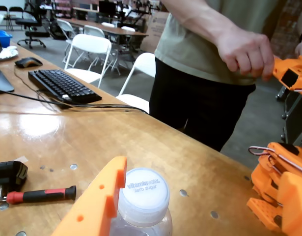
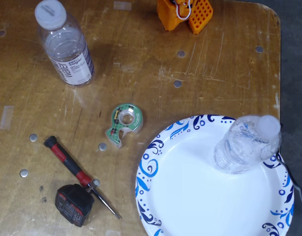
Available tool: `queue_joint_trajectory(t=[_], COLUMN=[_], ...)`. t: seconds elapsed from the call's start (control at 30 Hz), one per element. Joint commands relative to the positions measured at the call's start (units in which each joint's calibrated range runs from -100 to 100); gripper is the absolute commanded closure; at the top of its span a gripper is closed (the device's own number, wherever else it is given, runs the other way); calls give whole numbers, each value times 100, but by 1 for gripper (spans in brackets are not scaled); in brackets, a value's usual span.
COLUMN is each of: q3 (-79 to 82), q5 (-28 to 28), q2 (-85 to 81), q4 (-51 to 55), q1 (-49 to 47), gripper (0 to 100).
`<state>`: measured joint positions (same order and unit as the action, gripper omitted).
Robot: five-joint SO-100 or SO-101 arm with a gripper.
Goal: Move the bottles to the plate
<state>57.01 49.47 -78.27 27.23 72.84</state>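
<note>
Two bottles to account for, and one sitting on the plate (image 2: pixel 151 167) already: the clear bottle (image 2: pixel 246 145), standing upright near the plate's rim in the fixed view and nowhere close to the end effector.

Working now on the second, the labelled bottle (image 1: pixel 143 199), standing upright on the worktop (image 1: pixel 190 152) directly under the end effector (image 1: pixel 119 179) in the wrist view. Showing only one orange finger (image 1: pixel 94 209), just left of the white cap and perhaps touching it. Not seeing the other finger, so unable to tell the width of the opening or any hold on the bottle. Judging this as lining up for the grasp rather than carrying.

Noting a screwdriver (image 1: pixel 40 195) lying off to the end effector's left in the wrist view, well apart and out of the way.

Calling next for sinking past the cap, straddling the neck or shoulder with both fingers, closing firmly and lifting clear of the worktop. Then needing a carry over the tape roll (image 2: pixel 125 120) to the bare part of the plate, setting down beside the clear bottle without nudging it over.
</note>
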Motion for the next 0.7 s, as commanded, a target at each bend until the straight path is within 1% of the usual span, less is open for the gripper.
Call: queue_joint_trajectory(t=[0.0,0.1,0.23,0.37,0.67], q3=[380,641,596,605,938], q5=[25,207,280,286,286], q2=[196,888,1706,2178,2473], q4=[-826,-1844,-2427,-2993,-3063], q1=[64,-173,-399,-507,-421], gripper=[59,53,50,49,50])
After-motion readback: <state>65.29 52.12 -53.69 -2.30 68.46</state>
